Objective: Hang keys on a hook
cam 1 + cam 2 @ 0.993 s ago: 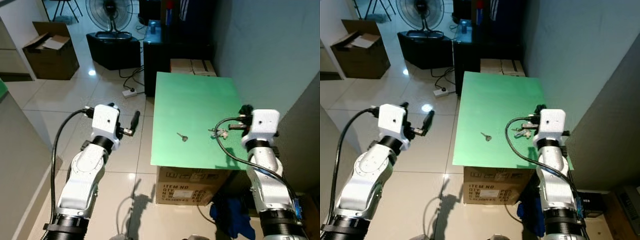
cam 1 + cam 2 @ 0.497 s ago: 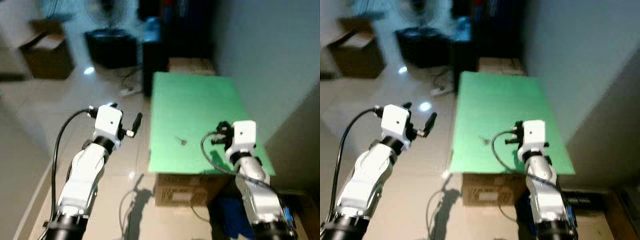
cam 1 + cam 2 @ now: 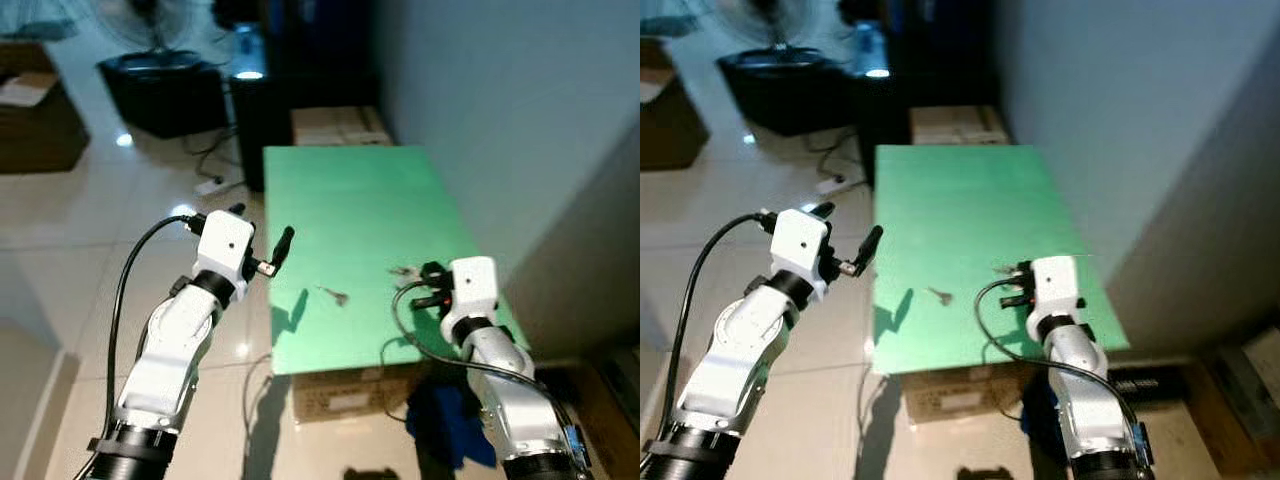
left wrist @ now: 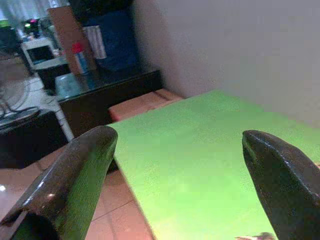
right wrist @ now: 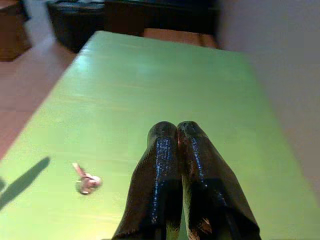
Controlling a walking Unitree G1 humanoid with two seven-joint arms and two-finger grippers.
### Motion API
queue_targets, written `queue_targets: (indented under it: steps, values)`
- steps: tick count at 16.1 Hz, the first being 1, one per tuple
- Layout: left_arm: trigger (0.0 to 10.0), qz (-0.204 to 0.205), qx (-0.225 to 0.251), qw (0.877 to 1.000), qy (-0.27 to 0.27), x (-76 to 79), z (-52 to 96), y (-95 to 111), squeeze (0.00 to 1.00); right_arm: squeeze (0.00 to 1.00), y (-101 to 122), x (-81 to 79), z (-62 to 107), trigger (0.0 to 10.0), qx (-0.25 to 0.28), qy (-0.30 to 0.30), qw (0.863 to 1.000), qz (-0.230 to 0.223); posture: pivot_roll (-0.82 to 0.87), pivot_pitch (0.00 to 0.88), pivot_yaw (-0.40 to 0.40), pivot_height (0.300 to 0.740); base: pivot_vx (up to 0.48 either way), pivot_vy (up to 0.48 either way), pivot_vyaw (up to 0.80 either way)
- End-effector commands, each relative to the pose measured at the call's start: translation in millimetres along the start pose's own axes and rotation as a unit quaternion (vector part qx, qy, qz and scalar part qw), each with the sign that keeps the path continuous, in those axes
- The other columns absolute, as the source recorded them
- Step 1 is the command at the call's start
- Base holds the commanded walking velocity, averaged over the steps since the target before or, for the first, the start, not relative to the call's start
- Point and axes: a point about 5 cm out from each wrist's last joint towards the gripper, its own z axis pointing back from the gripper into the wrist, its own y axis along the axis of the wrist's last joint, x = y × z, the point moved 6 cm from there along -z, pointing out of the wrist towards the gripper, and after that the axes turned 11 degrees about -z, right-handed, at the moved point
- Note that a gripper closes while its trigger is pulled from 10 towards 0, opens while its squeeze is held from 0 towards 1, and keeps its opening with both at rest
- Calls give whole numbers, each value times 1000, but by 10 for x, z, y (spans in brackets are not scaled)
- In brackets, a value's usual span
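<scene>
A green table (image 3: pixel 370 200) fills the frame's centre. At left, the left claw (image 3: pixel 268 254) hangs beside its edge, fingers spread wide and empty. At lower right, the right claw (image 5: pixel 178 134) is pressed together, gripping nothing. A small key (image 3: pixel 333 295) lies between them, near the table's front.
</scene>
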Motion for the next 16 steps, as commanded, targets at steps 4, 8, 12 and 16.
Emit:
queue_targets:
  steps: [4,8,12,16]
  values:
    - [10000,-3,-1,1000,-3,6,1,-13,0,0,7,15,17,10000,-4,4,1000,5,-55,0,-10,740,330,0,0]
    - [10000,-1,3,1000,-8,20,-35,6,0,0,-63,-30,30,10000,-19,11,1000,-19,-63,0,-1,740,327,0,-200]
    - [10000,0,3,1000,-14,42,-34,0,0,0,-111,-7,72,10000,-26,5,1000,-10,-65,0,6,740,327,0,-556]
    - [10000,11,7,999,-40,134,-1,2,0,0,-203,-21,102,10000,-46,7,999,-3,-64,0,7,740,162,0,0]
